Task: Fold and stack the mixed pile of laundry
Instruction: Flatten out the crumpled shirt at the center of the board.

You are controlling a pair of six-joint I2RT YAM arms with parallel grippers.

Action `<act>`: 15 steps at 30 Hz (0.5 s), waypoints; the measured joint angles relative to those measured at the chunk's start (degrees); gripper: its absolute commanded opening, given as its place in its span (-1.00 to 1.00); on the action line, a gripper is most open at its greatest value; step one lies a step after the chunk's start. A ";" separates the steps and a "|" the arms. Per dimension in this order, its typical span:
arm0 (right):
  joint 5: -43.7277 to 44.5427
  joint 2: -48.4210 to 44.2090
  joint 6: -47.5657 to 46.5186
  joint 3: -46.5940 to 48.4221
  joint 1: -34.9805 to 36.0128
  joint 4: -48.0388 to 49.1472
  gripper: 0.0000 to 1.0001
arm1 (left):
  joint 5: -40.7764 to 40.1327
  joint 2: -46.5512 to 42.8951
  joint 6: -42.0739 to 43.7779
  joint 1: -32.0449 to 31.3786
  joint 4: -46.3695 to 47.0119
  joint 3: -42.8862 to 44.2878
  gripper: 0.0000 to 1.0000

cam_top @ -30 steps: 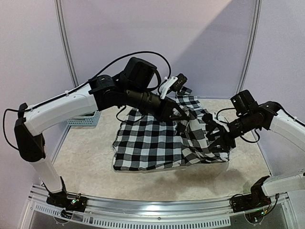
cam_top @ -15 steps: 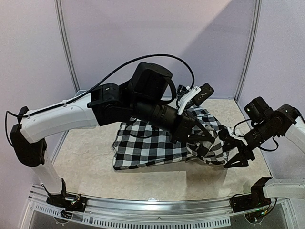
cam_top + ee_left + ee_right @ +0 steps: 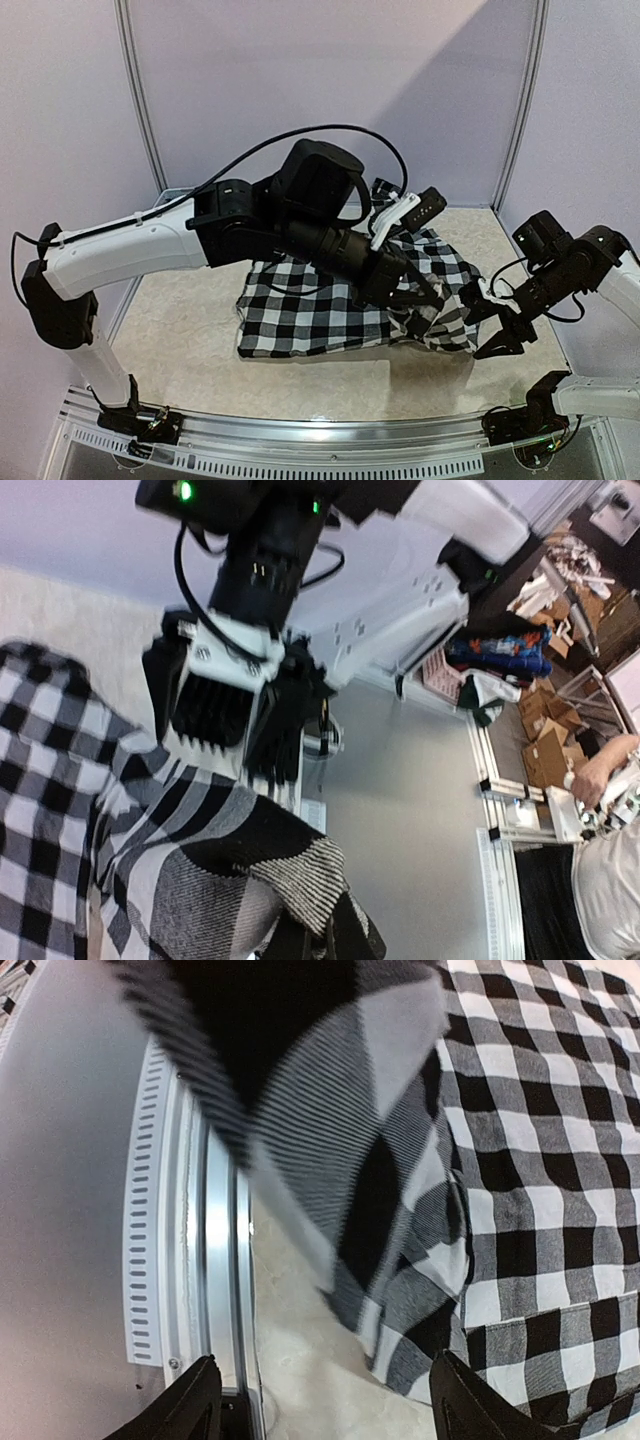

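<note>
one garment: checked shirt (image 3: 310, 310), spread on the desk (image 3: 170, 320), one side bunched and lifted.
left gripper (image 3: 422, 298): clenched on that lifted fold.
right gripper (image 3: 490, 330): released, empty, just beside the shirt's bunched edge.
handling: likely light, limp, droopy; take hems or corners.

Beige surface (image 3: 170, 330) w/ slotted metal rail (image 3: 300, 445) along its near edge, 6 o'clock in top view. Lilac backdrop (image 3: 250, 70) behind, white poles (image 3: 137, 100) at 11 & 1 o'clock. Left wrist view: cardboard boxes (image 3: 555, 755) at 3 o'clock, person in pale shirt (image 3: 612, 880) at 4.
</note>
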 measured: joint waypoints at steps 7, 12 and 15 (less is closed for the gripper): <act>8.26 -0.61 -2.19 -11.87 0.00 5.77 0.38 | -0.33 -3.15 -0.83 -0.15 -4.22 -8.76 -1.00; 15.13 -0.37 -4.20 -20.17 0.00 12.79 0.35 | -0.92 -9.53 -2.73 0.42 -4.52 -16.81 -1.00; 18.64 0.66 -5.75 -23.78 0.00 17.44 0.34 | -0.94 -13.44 -4.07 0.66 -3.87 -21.53 -1.00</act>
